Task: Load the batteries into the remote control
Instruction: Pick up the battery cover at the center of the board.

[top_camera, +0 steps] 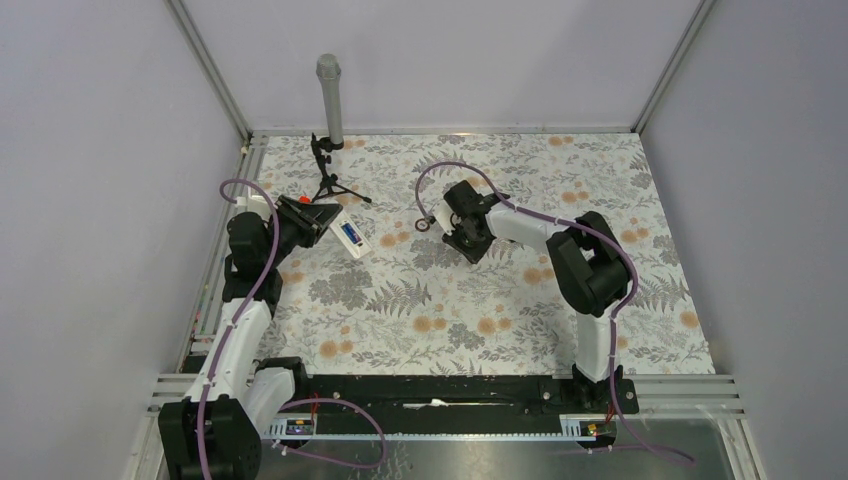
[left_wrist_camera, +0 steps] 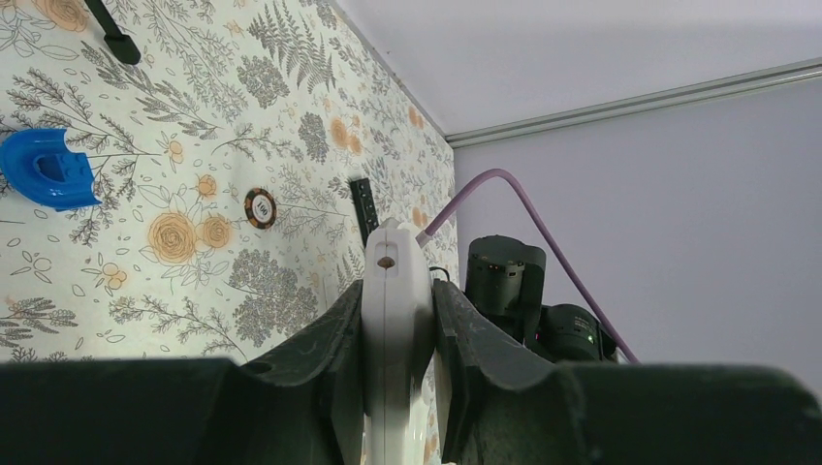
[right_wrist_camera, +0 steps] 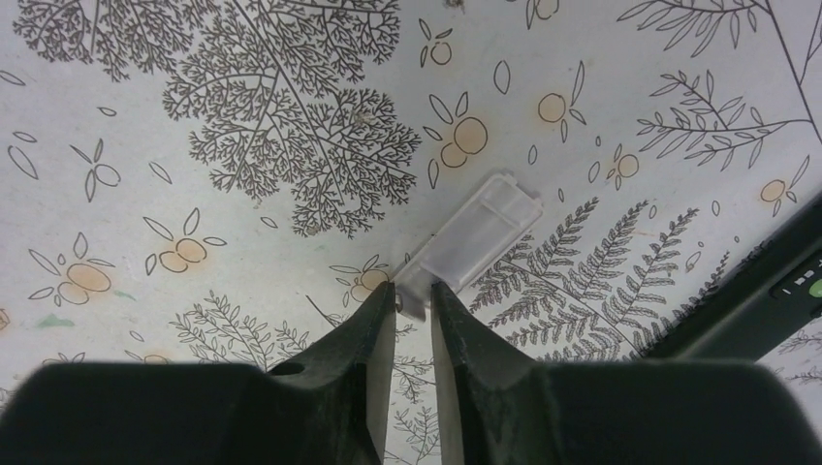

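My left gripper (top_camera: 320, 219) is shut on the white remote control (top_camera: 351, 236) and holds it at the left of the table. A blue patch shows in the remote's open compartment in the top view. In the left wrist view the remote (left_wrist_camera: 393, 291) stands edge-on between the fingers of that gripper (left_wrist_camera: 395, 295). My right gripper (top_camera: 467, 241) is at mid-table, low over the floral cloth. Its tips (right_wrist_camera: 414, 294) pinch the end tab of a translucent white battery cover (right_wrist_camera: 475, 235) that lies on the cloth. No loose batteries show.
A black tripod with a grey tube (top_camera: 330, 95) stands at the back left. A blue blob-shaped piece (left_wrist_camera: 44, 170), a round brown chip (left_wrist_camera: 260, 206) and a black bar (left_wrist_camera: 363, 206) lie on the cloth. The round chip (top_camera: 423, 224) lies by the right gripper.
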